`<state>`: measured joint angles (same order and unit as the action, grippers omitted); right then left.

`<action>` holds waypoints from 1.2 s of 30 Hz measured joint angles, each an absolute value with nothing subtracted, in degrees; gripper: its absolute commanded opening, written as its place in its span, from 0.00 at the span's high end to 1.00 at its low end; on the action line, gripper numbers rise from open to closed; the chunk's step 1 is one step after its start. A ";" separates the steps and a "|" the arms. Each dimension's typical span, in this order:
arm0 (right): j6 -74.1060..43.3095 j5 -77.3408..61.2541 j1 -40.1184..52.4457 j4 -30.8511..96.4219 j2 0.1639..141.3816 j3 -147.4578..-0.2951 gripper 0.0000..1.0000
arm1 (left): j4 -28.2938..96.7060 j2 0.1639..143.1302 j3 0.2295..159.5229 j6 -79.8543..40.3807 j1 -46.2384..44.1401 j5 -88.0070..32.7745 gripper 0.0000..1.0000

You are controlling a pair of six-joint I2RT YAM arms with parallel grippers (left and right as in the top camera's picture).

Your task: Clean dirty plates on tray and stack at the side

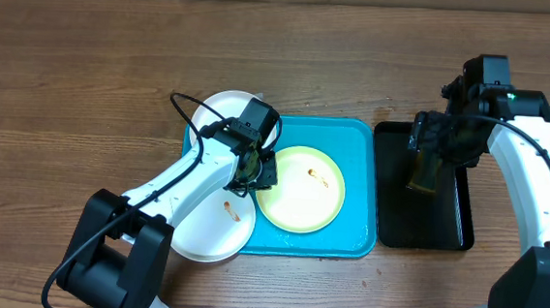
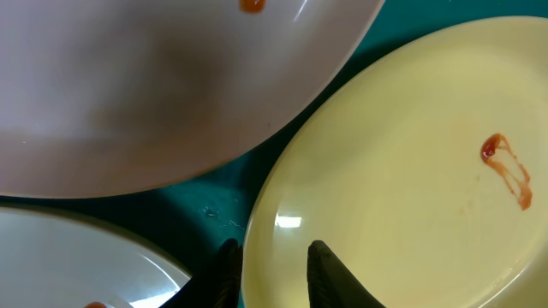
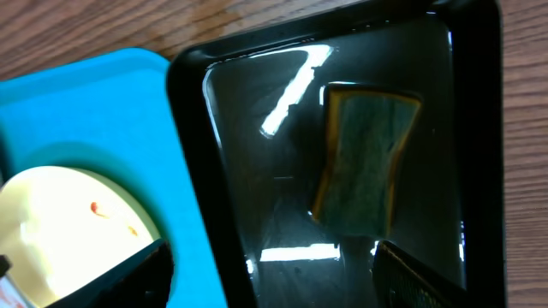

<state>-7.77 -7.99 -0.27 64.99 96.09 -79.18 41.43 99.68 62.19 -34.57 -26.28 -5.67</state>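
The turquoise tray (image 1: 358, 184) holds a pale yellow-green plate (image 1: 302, 190) with a reddish smear (image 2: 505, 167). Two white plates lie over the tray's left end, one at the back (image 1: 218, 111) and a smeared one at the front (image 1: 213, 232). My left gripper (image 2: 276, 275) straddles the yellow plate's (image 2: 411, 154) left rim. One finger (image 2: 228, 274) is outside the rim over the tray and the other (image 2: 330, 275) is over the plate, with a narrow gap left. My right gripper (image 3: 278, 278) hangs wide open above a sponge (image 3: 364, 162).
A narrow black tray (image 1: 450, 220) stands right of the turquoise one and holds the green-and-yellow sponge (image 1: 422, 174). Bare wooden table (image 1: 86, 73) surrounds both trays. In the left wrist view the white plates (image 2: 171, 85) crowd close to the yellow plate's rim.
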 measured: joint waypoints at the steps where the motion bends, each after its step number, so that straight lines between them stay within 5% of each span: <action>1: -7.73 -7.55 -0.27 64.93 96.31 -79.18 0.24 | 41.36 99.70 62.17 -34.57 -26.28 -5.50 0.71; 30: -11.53 -2.24 -0.27 57.23 99.37 -72.23 0.27 | 40.12 100.42 61.73 -30.89 -26.28 -4.19 0.78; 36: -11.84 -1.91 -0.27 51.51 99.37 -66.85 0.27 | 39.90 100.42 61.71 -30.02 -26.28 -4.08 0.72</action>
<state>-11.84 -1.91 -0.27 51.51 99.37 -66.85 39.90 100.42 61.71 -30.02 -26.28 -4.08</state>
